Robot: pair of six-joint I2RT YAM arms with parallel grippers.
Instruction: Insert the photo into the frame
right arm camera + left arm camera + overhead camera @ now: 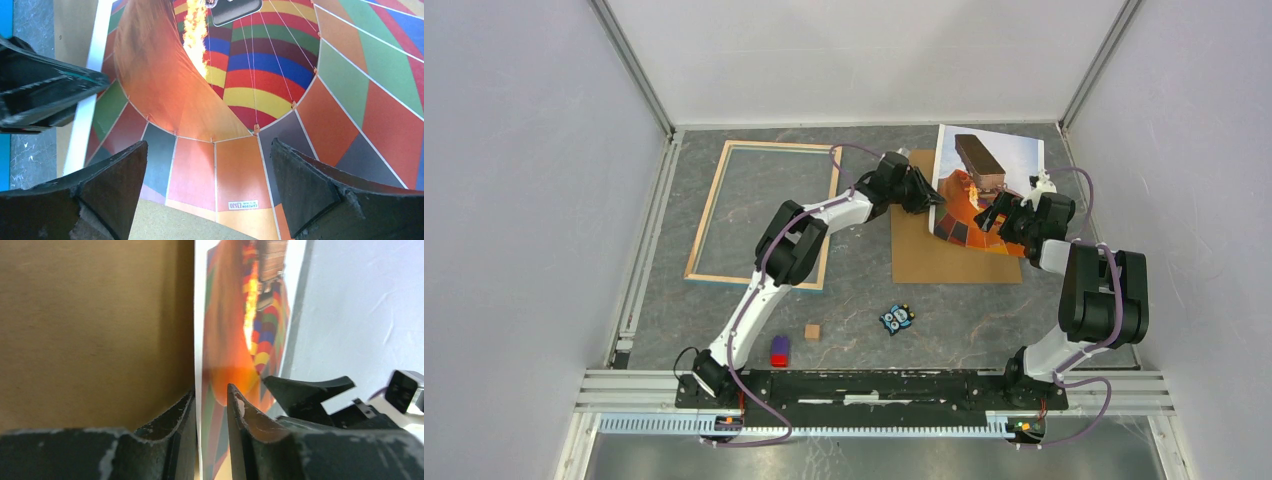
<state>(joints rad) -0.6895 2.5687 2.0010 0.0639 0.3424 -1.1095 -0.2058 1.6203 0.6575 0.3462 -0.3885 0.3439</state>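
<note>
Photo [1014,160] edge is between my left claw's closing fingers, right claw [210,145] gaping — a one-sided pull toward the frame [706,215] could crease the paper.

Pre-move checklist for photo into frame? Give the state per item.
1. Left end effector has the photo: not yet, the print's edge sits between its part-open fingers.
2. Right end effector free: ok, it is open and faces the print without gripping it.
3. Photo clear of the backing board: cannot tell. It is tilted up, but its lower edge may rest on the board.
4. Frame ready: ok, it lies flat with nothing inside the opening.
5. Route to the frame: not ok, the left arm's own links cross the frame's right rim.
</note>
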